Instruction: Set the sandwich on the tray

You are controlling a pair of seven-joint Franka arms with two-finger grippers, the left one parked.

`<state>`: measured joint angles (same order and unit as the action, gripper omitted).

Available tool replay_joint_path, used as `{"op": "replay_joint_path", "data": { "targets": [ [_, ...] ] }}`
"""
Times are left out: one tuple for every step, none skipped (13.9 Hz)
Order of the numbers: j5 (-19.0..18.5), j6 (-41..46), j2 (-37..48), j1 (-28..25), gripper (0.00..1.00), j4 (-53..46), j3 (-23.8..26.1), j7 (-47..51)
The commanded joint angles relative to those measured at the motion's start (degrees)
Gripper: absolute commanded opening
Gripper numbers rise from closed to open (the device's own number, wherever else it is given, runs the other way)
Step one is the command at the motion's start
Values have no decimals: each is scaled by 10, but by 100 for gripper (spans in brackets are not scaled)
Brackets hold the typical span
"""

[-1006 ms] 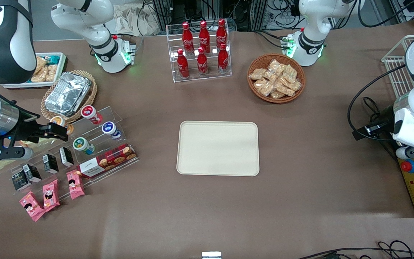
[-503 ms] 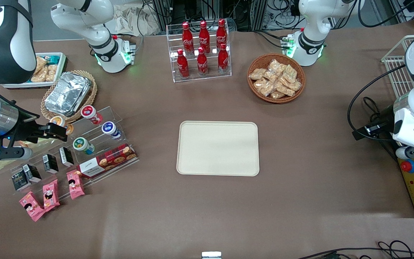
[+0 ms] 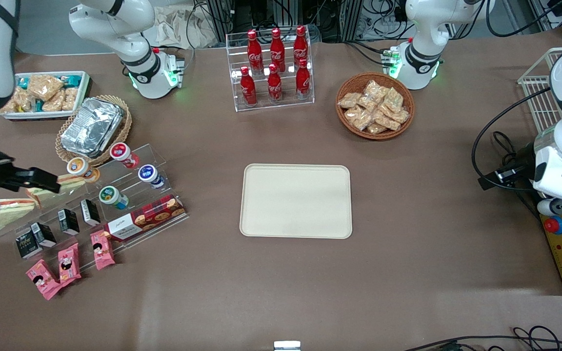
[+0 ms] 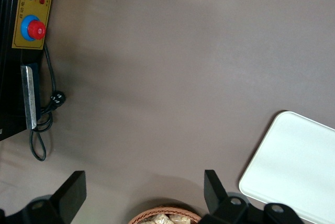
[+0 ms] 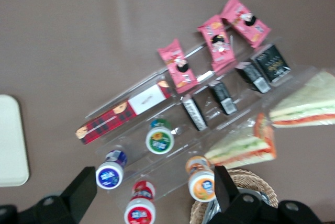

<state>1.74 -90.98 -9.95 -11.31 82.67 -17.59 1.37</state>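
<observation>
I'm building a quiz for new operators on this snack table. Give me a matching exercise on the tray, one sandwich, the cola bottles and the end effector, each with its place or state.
1. tray
2. sandwich
3. cola bottles
4. end effector

a. in a clear tiered rack
b. open, above the clear snack stand
c. cream, mid-table
d. beside the orange-lidded cup

Pairs: 1-c, 2-d, 3-a, 4-b

You see tray [image 3: 295, 201] mid-table, well apart from sandwich [image 3: 56, 189]. Sandwich lies at working arm's end on clear stand [image 3: 115, 195] — second sandwich [image 3: 0, 214] just beside it, cups [image 3: 124, 152] near. Gripper [image 3: 42, 180] hangs above sandwich, fingers spread. Wicker basket [image 3: 374, 106] toward parked arm's end.
</observation>
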Motion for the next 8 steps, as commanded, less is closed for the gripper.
{"op": "replay_joint_path", "data": {
  "targets": [
    [-1,7,8,-1,100,-1,-43,6],
    [-5,11,8,-2,100,2,-55,12],
    [-5,22,5,-1,100,2,-62,20],
    [-5,25,3,1,100,7,-72,31],
    [1,26,1,1,100,8,-88,46],
    [4,25,-4,1,100,8,-103,54],
    [3,19,-10,1,99,8,-112,58],
    [1,15,-20,4,99,8,-118,75]
  ]
}}
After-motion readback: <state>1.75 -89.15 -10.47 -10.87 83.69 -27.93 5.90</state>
